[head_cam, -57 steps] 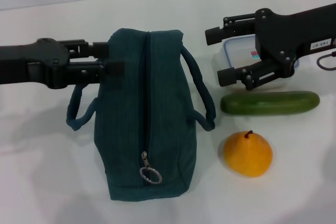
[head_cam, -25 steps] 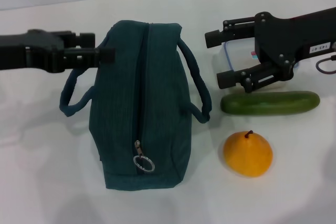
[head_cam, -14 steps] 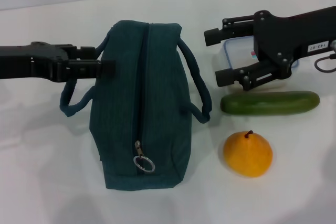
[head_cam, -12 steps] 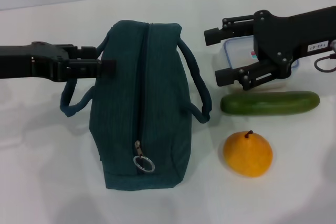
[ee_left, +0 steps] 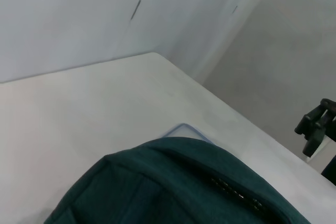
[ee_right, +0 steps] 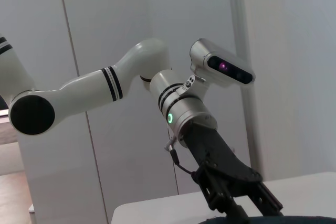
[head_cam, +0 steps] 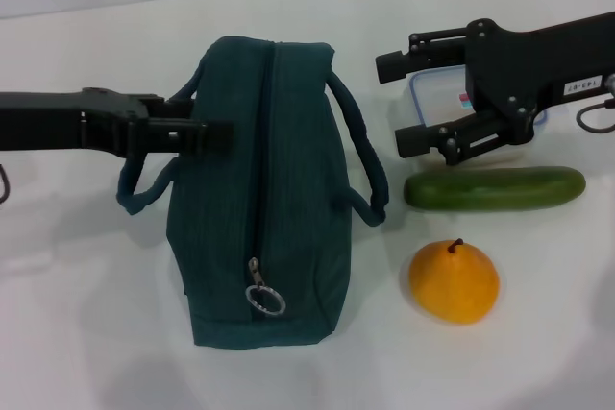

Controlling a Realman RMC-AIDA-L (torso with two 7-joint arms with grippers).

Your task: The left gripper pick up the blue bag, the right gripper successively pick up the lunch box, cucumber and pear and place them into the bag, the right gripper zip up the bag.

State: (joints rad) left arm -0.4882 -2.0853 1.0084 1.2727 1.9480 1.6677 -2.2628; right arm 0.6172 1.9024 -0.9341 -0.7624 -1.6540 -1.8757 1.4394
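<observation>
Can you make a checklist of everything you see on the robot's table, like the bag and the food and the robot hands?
Surface: white table, bare around the items.
Bag: blue, standing upright, zipper shut, pull ring at the near end.
Lunch box: clear, blue rim, partly hidden under the right gripper.
Cucumber: lying flat, nearer than the lunch box.
Pear: yellow-orange, nearer than the cucumber, apart from it.
Clutter: nothing seen.
Left gripper: at the bag's left side by the handle; grip unclear.
Right gripper: fingers open, over the lunch box.
Cables: a black loop by the right arm.
Surroundings: white wall panels.
</observation>
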